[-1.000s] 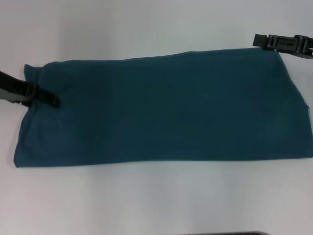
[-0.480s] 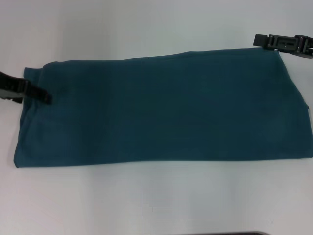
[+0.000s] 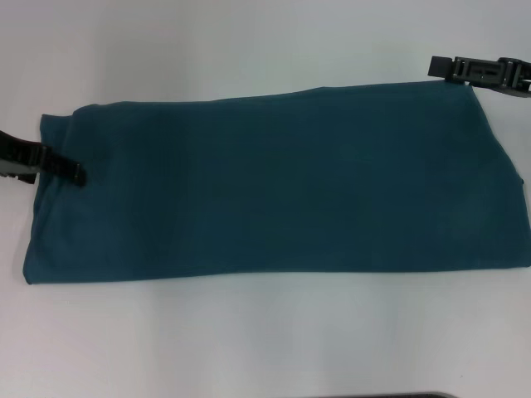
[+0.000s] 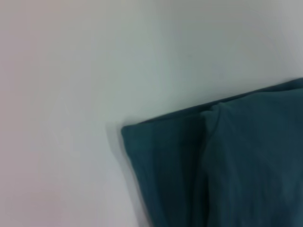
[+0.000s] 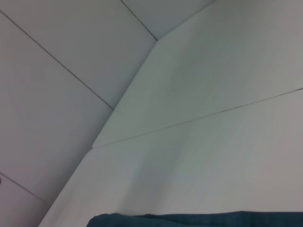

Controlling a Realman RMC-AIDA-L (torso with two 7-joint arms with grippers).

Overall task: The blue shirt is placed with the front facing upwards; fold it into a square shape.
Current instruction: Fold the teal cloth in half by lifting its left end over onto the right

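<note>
The blue shirt (image 3: 274, 182) lies flat on the white table (image 3: 249, 340) as a long teal band running left to right, with a plain side up and no lettering showing. My left gripper (image 3: 76, 173) reaches in from the left and sits over the shirt's left end. My right gripper (image 3: 440, 66) hovers just beyond the shirt's far right corner. In the left wrist view a layered corner of the shirt (image 4: 227, 165) shows. The right wrist view catches only a strip of the shirt (image 5: 199, 220).
Bare white tabletop surrounds the shirt on all sides. The table's far edge and a pale panelled wall (image 5: 71, 71) appear in the right wrist view. A dark strip (image 3: 382, 395) lies along the near edge of the head view.
My left gripper has drawn back to the left, from over the shirt toward its left edge. The shirt's far left corner has settled flatter. The right gripper has not moved.
</note>
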